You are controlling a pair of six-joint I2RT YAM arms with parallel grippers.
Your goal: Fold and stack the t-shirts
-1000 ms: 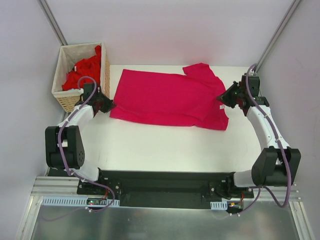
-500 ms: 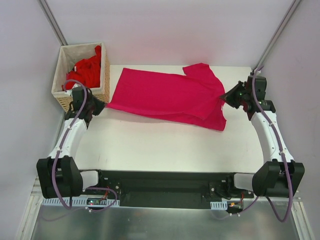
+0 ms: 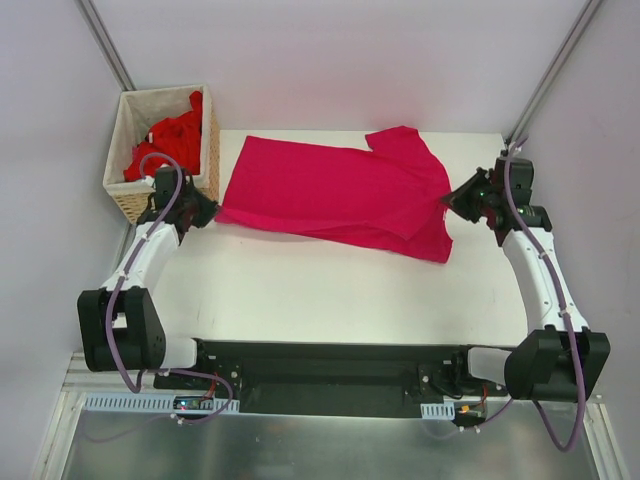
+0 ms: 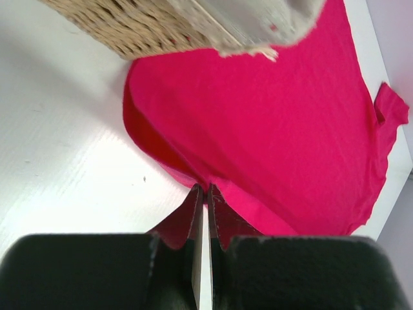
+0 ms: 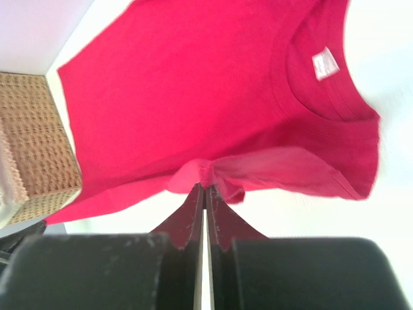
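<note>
As L+R grippers (image 3: 211,212) (image 3: 448,200) pinch it: 1 t-shirt (image 3: 330,195).

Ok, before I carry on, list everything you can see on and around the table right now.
magenta t-shirt: one, magenta-crimson, spread across the far half of the table, with a small white neck label near its right end
red t-shirts: a heap, number unclear, brighter red, inside the wicker basket
wicker basket: one, tan with a pale liner, far-left corner, beside the magenta t-shirt's left edge
table: one, white, under the shirt and basket
left gripper: one, black, shut on the magenta t-shirt's left edge, next to the basket
right gripper: one, black, shut on a bunched fold at the magenta t-shirt's right end
</note>
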